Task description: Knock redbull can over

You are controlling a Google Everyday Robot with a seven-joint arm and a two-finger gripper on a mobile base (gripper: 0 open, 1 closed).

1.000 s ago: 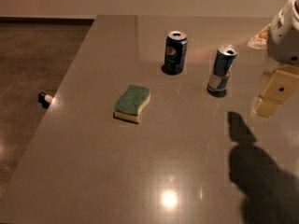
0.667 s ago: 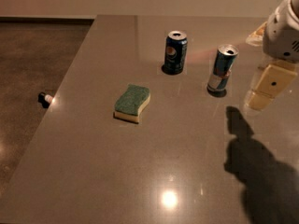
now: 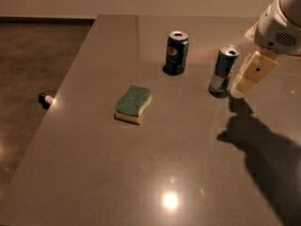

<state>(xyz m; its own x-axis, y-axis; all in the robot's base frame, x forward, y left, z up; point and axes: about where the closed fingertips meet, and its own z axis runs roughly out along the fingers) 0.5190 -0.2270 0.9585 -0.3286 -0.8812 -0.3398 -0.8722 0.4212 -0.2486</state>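
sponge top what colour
Sponge: green top, yellowish base, camera view. The gripper hangs just right of the redbull can.

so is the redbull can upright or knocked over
Upright. The redbull can stands on its base on the table, silver top up; the gripper hangs close beside it.

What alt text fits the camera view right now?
The robot's gripper hangs just right of the upright redbull can on a grey table; whether they touch is unclear. A Pepsi can stands upright further left, and a green-topped sponge lies nearer the camera.
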